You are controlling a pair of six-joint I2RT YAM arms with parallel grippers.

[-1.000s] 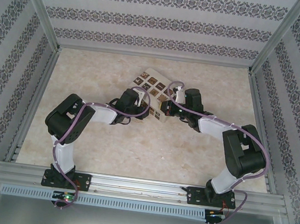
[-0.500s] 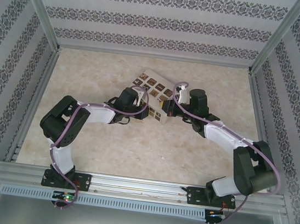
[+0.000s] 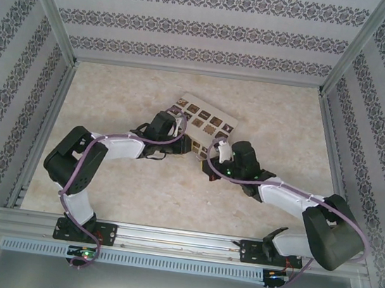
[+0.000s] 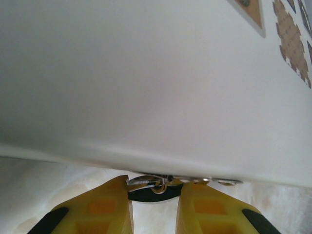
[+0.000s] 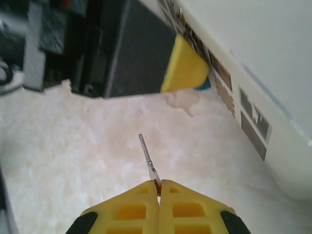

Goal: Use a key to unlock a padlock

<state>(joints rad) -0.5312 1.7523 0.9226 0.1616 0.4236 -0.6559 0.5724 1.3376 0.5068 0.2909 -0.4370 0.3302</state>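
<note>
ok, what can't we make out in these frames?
- Padlock body: left wrist view, a dark shadowed scrap between the fingers of the left gripper, against the white box.
- Its keyhole: right wrist view, a yellow finger covers all but a blue sliver.
- Key head: buried in the shut right gripper.
- Top view: padlock and key too small, under the grippers.

This is a robot test cell in a lab or workshop, not a lived-in room. A frame of bare aluminium bars (image 3: 50, 12) boxes in a small table (image 3: 171, 198) with a marble-look top, and the walls (image 3: 207, 29) are flat panels papered in striped ornament. Two robot arms (image 3: 80, 165) are bolted to a metal rail (image 3: 180, 240) at the near edge, with a slotted cable duct (image 3: 177, 264) beneath it.
</note>
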